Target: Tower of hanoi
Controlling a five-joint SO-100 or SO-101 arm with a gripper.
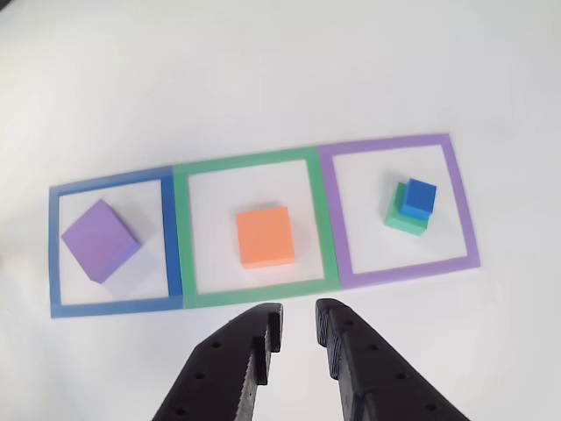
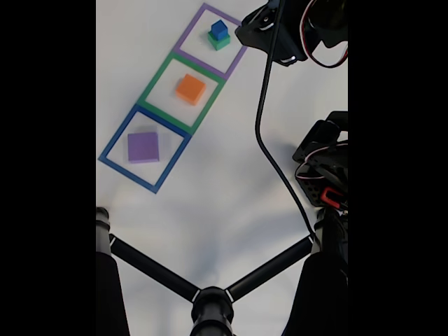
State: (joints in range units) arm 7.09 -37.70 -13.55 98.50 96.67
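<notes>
orange cube (image 1: pixel 265 237) | beyond parted fingers (image 1: pixel 263 338) | untouched, in green frame (image 1: pixel 254 162)

the other view rides just behind the end effector (image 1: pixel 298 329) and looks down close at the three squares on the white surface (image 1: pixel 263 70), and the fixed view looks down from high up, farther away, at the same squares and the arm (image 2: pixel 318 168).

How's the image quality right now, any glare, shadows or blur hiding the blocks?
Other view: bright, even light, soft shadow beside the purple cube, gripper slightly blurred. Fixed view: black bars at both sides, washed-out white table, blocks small but distinct.
</notes>
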